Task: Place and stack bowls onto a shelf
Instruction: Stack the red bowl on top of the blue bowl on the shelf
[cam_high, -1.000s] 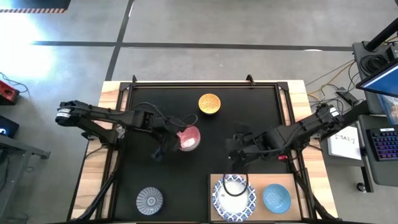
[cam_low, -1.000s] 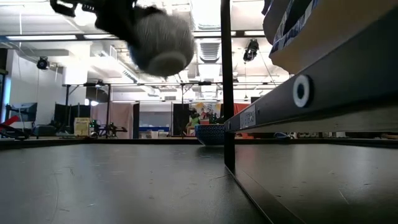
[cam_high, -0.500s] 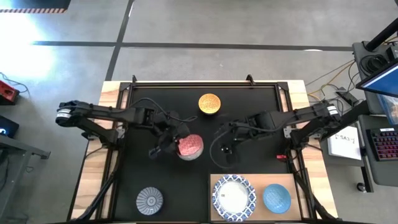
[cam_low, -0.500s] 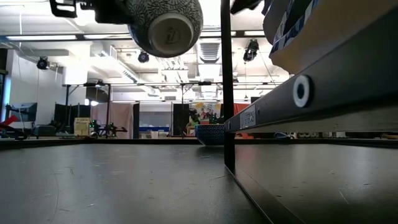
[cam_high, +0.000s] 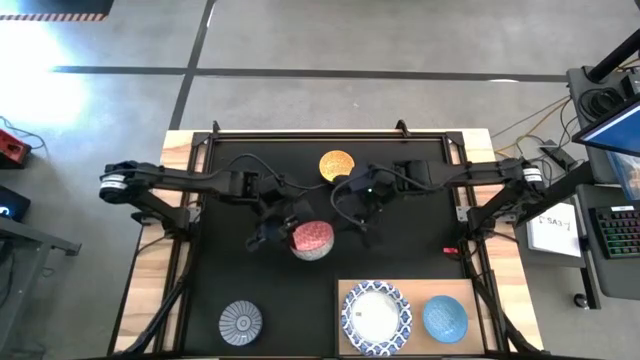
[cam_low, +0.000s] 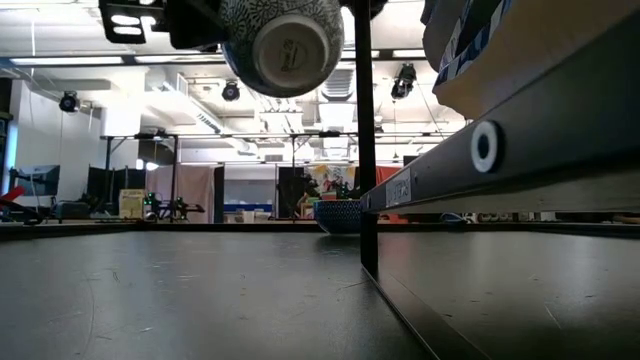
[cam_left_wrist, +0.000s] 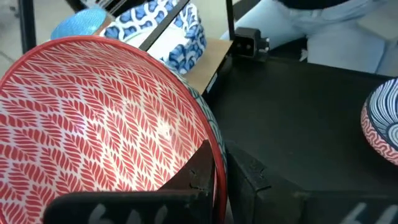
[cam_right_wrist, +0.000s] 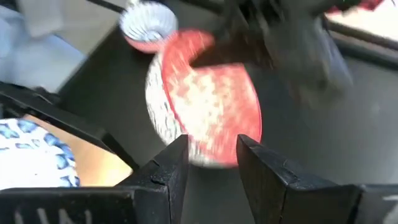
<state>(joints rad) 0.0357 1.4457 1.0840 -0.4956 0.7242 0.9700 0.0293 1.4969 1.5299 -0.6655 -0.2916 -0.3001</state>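
Here we hold the pink-red bowl (cam_high: 312, 240) aloft in the left gripper (cam_high: 283, 226), whose fingers pinch its rim, above the middle of the black mat (cam_high: 230, 270) and clear of the surface, as the low view shows from beneath. Just beyond it our right gripper (cam_high: 352, 208) hangs with its jaws partly spread and empty, pointed at that bowl. Nearer the table's front edge the shelf (cam_high: 345, 292) carries a white bowl with a blue patterned rim (cam_high: 376, 317) and the blue bowl (cam_high: 445, 318); the grey-striped bowl (cam_high: 240, 322) sits on the mat to their left. Farthest off, the orange-yellow bowl (cam_high: 337, 166) rests near the mat's far side. We judge this the handover step; next we must close the right gripper on the bowl.
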